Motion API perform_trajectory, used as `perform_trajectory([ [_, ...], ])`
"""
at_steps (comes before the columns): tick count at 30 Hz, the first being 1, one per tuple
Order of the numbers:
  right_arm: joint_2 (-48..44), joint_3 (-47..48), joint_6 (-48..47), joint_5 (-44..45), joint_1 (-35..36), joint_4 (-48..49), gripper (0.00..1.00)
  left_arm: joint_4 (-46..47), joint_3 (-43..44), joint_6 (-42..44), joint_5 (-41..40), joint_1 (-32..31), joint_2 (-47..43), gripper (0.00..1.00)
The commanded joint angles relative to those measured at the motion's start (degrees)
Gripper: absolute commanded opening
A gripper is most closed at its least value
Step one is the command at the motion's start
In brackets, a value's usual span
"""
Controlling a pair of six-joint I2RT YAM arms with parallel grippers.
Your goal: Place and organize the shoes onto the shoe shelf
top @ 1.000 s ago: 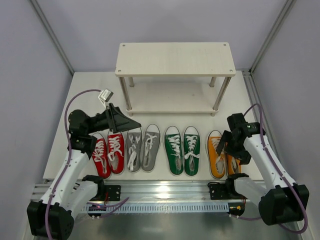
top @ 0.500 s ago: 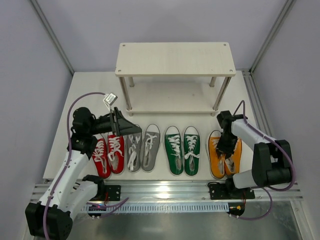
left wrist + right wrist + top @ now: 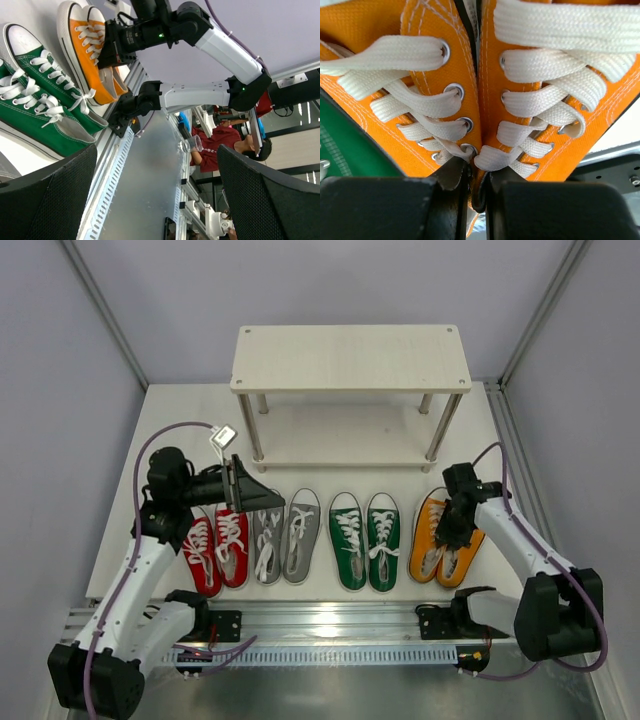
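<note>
— Orange pair: location and condition?
— At the right end of the row on the white table, in front of the shelf and not on it. The two shoes are pressed side by side, toes toward the shelf's right front leg, at a slight angle to the other pairs. At the laces the right gripper is clamped on the two inner walls. The wrist view shows its jaws nearly together with orange canvas pinched between them. Whether the soles are off the table cannot be determined.
— And the left gripper?
— Spread wide, nothing between its fingers. It hangs over the toes of the red pair and the grey pair, near the shelf's left front leg.
— Other items?
— The green pair lies between grey and orange, toes toward the shelf. All four pairs are in one row on the table.
</note>
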Motion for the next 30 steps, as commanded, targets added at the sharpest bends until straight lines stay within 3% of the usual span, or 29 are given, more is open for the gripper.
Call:
perform_trajectory([
  [1, -3.41, 6.4, -1.96, -0.25, 0.2, 2.23, 0.04, -3.85, 4.38, 4.03, 0.17, -0.11, 0.78, 1.0],
  [8, -7.71, 10.35, -5.65, -3.05, 0.29, -2.78, 0.04, -7.46, 5.71, 6.06, -0.44, -0.11, 0.96, 1.0],
  [15, -8.33, 17.91, -15.49, -19.57, 3.62, -6.74, 0.04, -7.46, 6.85, 6.33, -1.06, -0.11, 2.01, 1.0],
  [25, -4.2, 30.83, -13.83, -17.29, 12.77, -3.93, 0.04, -8.42, 8.69, 6.85, -1.85, -0.11, 2.45, 1.0],
  [30, -7.18, 39.7, -15.58, -15.1, 19.18, 0.98, 0.04, -12.9, 9.92, 9.67, -2.2, -0.11, 2.19, 1.0],
])
